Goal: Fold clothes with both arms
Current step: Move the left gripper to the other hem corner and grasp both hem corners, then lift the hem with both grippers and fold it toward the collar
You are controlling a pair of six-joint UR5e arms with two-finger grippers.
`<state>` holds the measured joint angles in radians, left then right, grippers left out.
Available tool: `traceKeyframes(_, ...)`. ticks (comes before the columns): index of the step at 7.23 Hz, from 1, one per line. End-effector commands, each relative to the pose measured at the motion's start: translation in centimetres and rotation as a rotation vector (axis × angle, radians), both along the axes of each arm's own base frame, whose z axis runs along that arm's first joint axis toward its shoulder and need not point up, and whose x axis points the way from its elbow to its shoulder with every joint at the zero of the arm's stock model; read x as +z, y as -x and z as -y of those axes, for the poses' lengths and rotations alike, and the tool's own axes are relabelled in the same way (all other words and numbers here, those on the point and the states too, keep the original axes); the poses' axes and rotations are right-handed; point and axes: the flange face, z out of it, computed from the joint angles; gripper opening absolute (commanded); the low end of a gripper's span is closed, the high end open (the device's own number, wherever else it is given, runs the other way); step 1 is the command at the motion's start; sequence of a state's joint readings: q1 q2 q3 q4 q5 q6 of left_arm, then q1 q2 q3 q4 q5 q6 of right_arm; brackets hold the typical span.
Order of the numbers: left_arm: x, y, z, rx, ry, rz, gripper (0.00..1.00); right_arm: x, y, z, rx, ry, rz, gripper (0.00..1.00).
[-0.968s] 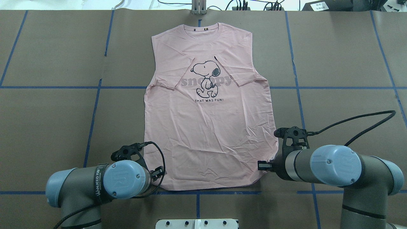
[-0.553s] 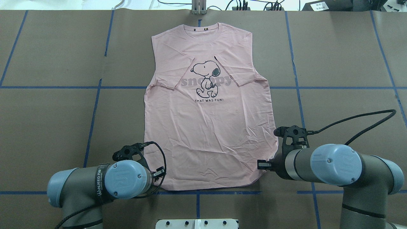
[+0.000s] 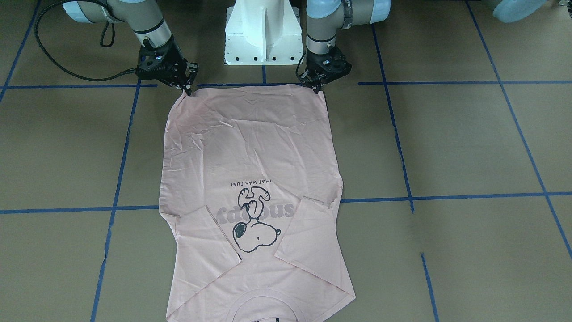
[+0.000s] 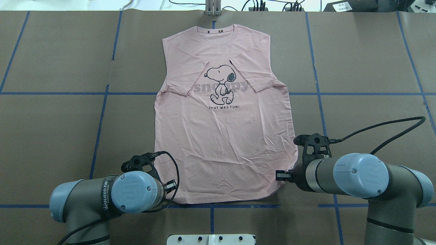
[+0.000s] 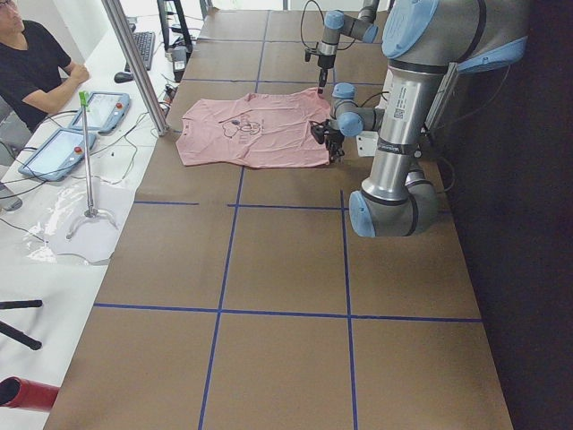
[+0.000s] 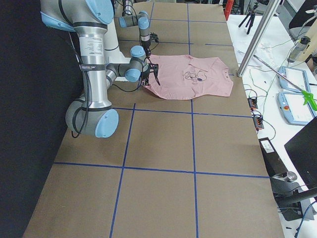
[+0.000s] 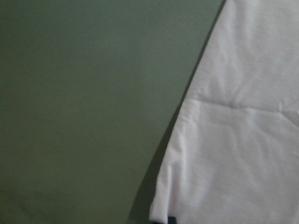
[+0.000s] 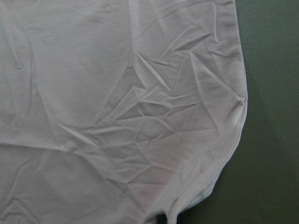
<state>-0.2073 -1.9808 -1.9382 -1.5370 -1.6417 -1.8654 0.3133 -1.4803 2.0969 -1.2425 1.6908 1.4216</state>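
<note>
Since the earlier frame the left tool (image 3: pixel 318 88) and right tool (image 3: pixel 187 88) shift only slightly; the T-shirt (image 3: pixel 250 147) lies unmoved.

Front view: each tool touches one hem corner. The shirt's long axis runs straight away from both, collar farthest.

Overhead: open worktop (image 4: pixel 357 68) lies outboard of each tool.

Right wrist: the hem puckers into narrow, pinching jaws.

Left wrist: the grip cannot be told.
</note>
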Motion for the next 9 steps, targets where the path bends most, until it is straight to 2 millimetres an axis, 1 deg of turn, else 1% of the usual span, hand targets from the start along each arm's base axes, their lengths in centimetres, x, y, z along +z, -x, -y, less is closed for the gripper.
traceKeyframes(1,-2.2,2.2,0.2,-0.001,-0.019,-0.055,0.00,-0.3,-0.4,0.1,0.001,-0.002,0.008,0.00)
traceKeyframes(2,-2.6,3.4,0.4,-0.005,-0.025,-0.064,0.00,-0.7,-1.0,0.0,0.000,-0.005,0.017,0.00)
traceKeyframes(4,-2.3,5.3,-0.1,-0.004,-0.028,-0.072,0.00,-2.1,-2.3,-0.6,-0.006,-0.001,0.041,0.00)
traceKeyframes(5,-2.0,6.8,-0.5,0.009,-0.040,-0.074,0.00,-2.3,-3.3,-1.8,-0.046,0.022,0.053,0.00)
traceKeyframes(6,-2.0,8.6,-1.1,0.030,-0.054,-0.067,0.00,-2.4,-4.3,-3.6,-0.060,0.057,0.062,0.00)
traceKeyframes(7,-3.5,10.6,-2.1,0.044,-0.051,-0.060,0.00,-3.3,-5.2,-5.3,-0.083,0.070,0.082,0.00)
traceKeyframes(8,-5.2,12.5,-4.1,0.079,-0.049,-0.058,0.00,-3.7,-6.3,-6.5,-0.106,0.069,0.089,0.00)
traceKeyframes(9,-5.9,12.9,-6.3,0.121,-0.041,-0.055,0.00,-4.2,-7.2,-7.4,-0.131,0.073,0.098,0.00)
